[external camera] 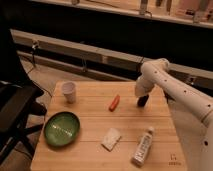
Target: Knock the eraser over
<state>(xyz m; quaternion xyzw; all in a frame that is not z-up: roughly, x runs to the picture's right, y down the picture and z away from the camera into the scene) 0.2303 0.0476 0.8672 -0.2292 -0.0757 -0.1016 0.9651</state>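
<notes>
As only the one camera view is supplied, findings are drawn from it alone. The eraser point(143, 101) is recorded toward the right rear of the wooden surface point(95, 125), standing roughly upright with a slight tilt, its long axis near vertical. The gripper point(140, 96) is placed directly above and just behind it, at the end of the white arm point(172, 89) that reaches in from the right. Whether there is contact at the top of the eraser cannot be confirmed. Whether the fingers are apart or together cannot be told. The eraser is seen as a small dark block with rounded edges; only its lower part is clearly exposed. A sideways push at its upper end is judged sufficient to topple it. An orange-red piece point(114, 102) lies just to its left, apart from it.
</notes>
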